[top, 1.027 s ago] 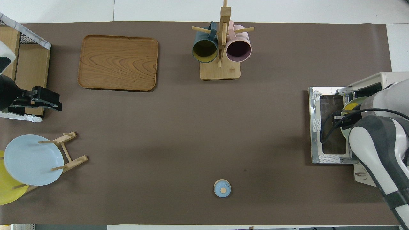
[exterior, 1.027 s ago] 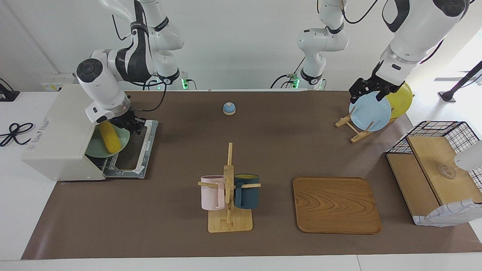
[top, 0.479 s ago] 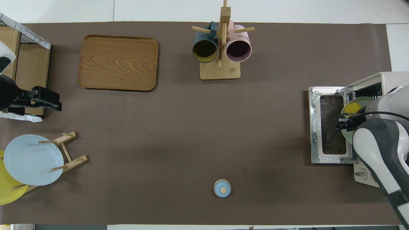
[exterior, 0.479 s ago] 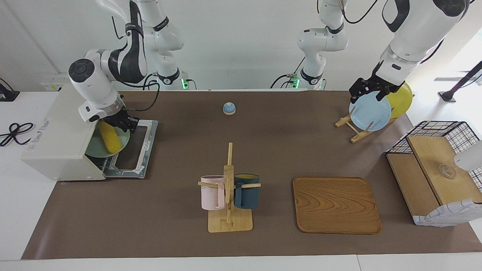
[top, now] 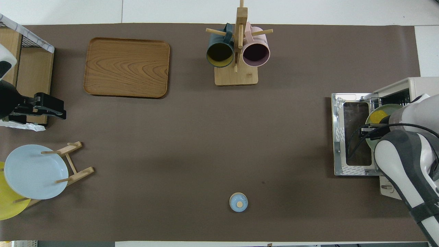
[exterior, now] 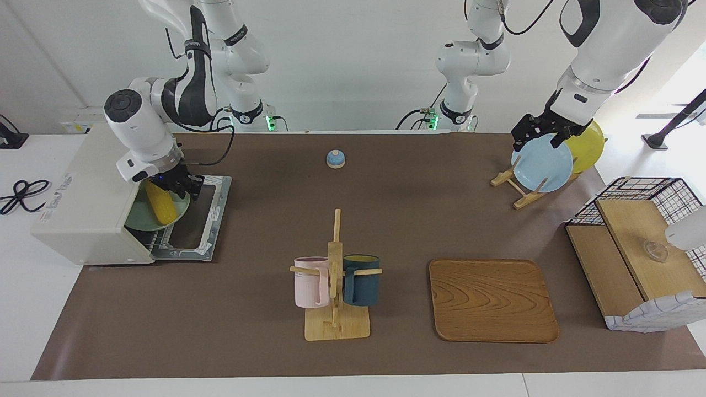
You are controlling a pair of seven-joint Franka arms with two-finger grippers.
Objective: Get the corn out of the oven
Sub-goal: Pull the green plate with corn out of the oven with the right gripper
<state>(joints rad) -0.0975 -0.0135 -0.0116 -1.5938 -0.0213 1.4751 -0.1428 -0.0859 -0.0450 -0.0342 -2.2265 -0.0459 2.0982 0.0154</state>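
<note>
The off-white oven (exterior: 83,204) stands at the right arm's end of the table with its door (exterior: 201,215) folded down flat. The yellow corn (exterior: 160,203) lies on a green plate (exterior: 143,218) on the pulled-out rack at the oven's mouth. My right gripper (exterior: 179,184) is open and low over the end of the corn nearer to the robots, right at the cob. In the overhead view the right arm covers most of the corn (top: 377,116) and plate (top: 386,109). My left gripper (exterior: 539,135) is open and waits in the air near the plate rack.
A rack with a blue plate (exterior: 541,164) and a yellow plate (exterior: 586,146) and a wire basket (exterior: 634,248) are at the left arm's end. A wooden tray (exterior: 492,300), a mug tree (exterior: 335,286) and a small blue bell (exterior: 335,159) stand mid-table.
My right gripper has shifted from over the open door toward the oven's mouth and settled down at the corn's end. The corn and the left arm have not moved.
</note>
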